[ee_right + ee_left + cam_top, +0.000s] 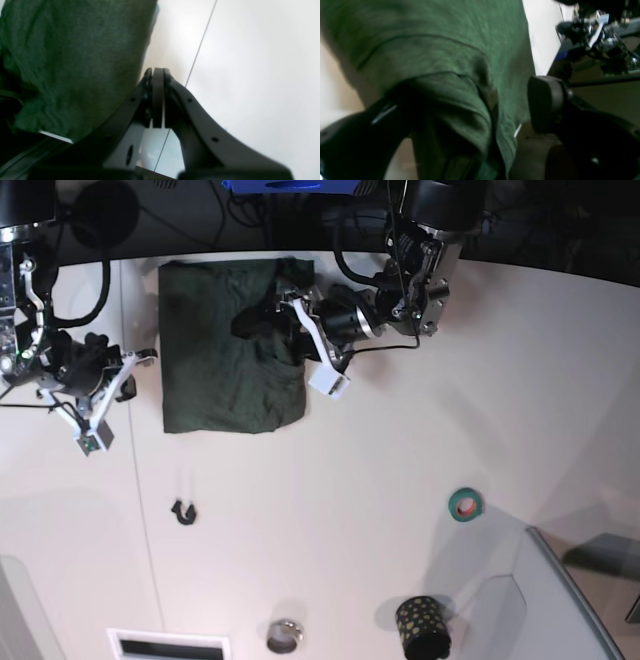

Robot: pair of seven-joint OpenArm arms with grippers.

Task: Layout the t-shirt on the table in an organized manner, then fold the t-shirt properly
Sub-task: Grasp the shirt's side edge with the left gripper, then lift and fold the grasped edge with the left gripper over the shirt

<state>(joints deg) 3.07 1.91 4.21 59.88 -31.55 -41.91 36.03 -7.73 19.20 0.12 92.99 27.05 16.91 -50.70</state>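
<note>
t-shirt (445,62) apparently lies between the spread left end effector (480,105) fingers.

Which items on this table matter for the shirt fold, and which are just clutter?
In play:
- t-shirt
- table
- left gripper, open over the shirt
- right gripper, shut, beside the shirt

Lying about:
- green tape roll
- black dotted cup
- small metal ring
- black clip
- grey bin
</note>
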